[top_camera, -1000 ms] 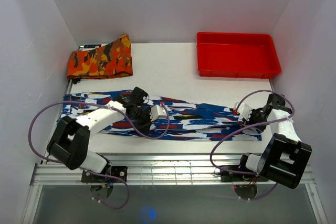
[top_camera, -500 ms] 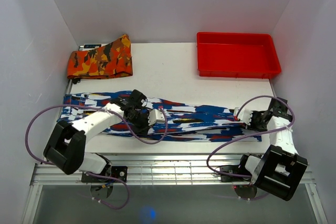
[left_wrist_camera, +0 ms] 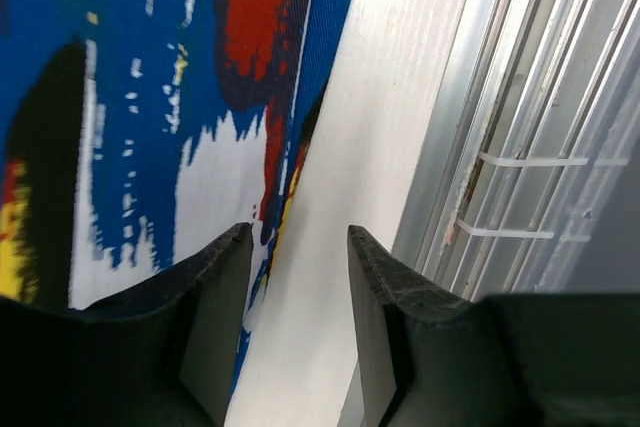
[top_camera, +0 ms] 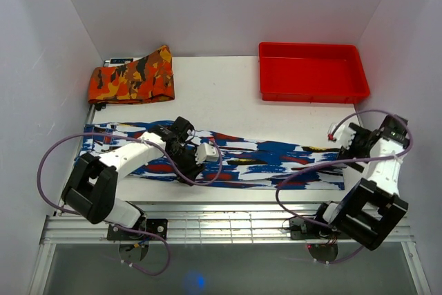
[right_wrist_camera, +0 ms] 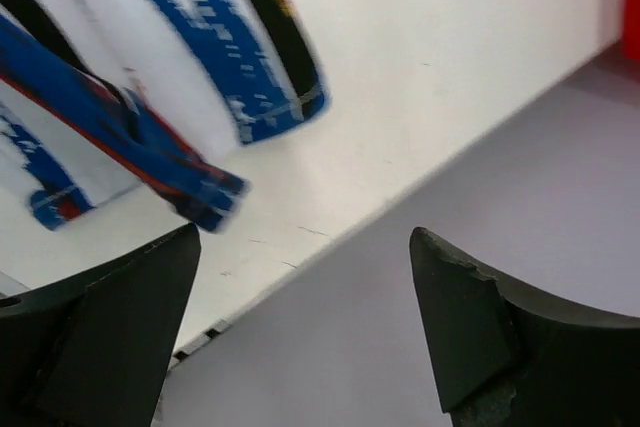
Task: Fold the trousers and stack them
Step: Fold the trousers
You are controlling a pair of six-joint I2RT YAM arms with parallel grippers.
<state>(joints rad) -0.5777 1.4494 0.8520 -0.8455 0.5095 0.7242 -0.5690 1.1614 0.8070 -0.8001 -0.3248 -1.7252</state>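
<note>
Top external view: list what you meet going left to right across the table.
orange camouflage cloth → left gripper → right gripper. Left out: the trousers, spanning nearly the whole width, and the red tray, overlapping the right gripper's place.

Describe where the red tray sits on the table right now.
In the top view, the red tray sits at the far right corner of the table, level with the folded orange cloth at far left and beyond the trousers.

L tool (left_wrist_camera: 298, 239) & R tool (right_wrist_camera: 305, 247) released trousers (top_camera: 276, 164).
</note>
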